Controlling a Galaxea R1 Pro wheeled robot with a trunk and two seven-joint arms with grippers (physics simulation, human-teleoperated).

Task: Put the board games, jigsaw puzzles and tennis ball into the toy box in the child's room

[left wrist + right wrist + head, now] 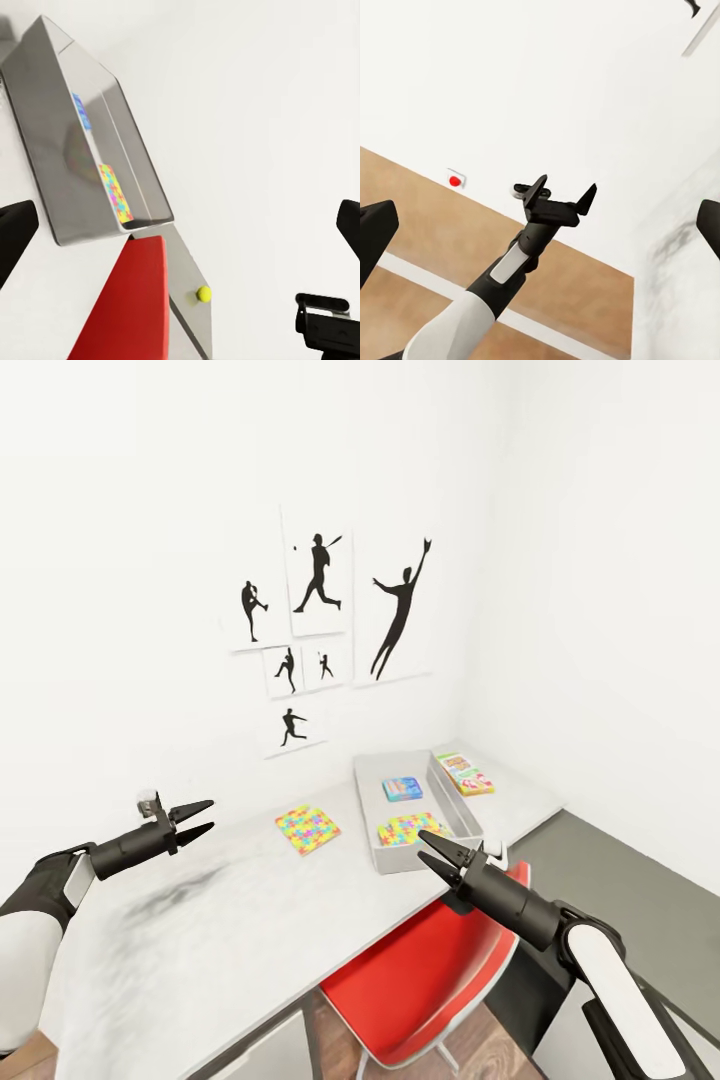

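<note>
Toy box (456,806) sits on the white table (200,930) near the far right corner of the room, long axis running from the near table edge away toward the back wall. Inside it: blue board game (402,789) at the far end, lying flat, and one jigsaw puzzle (408,828) at the near end, also flat. Second jigsaw puzzle (307,828) lies flat on the tabletop just left of the box, apart from it, rotated diamond-wise to the table edge. Another board game (465,773), orange-green print, lies on the table just right of the box, long axis roughly parallel to the box. Left wrist view picks up the tennis ball (204,294), past the box's (90,142) near end by the table edge, next to the red chair (124,300); head view has that spot covered by the right arm. Left gripper (194,819) hovers over the table's left part, well apart from the toys, jaws parted, holding nothing. Right gripper (438,853) hangs in front of the box's near end above the red chair (420,980), jaws parted, nothing held. Right wrist view looks across at the left gripper (561,193), wood floor (450,247) behind it. Tabletop has a grey smudged patch at left. White walls, cluster of black baseball-silhouette posters (320,625) on the back wall, grey raised surface at right.
</note>
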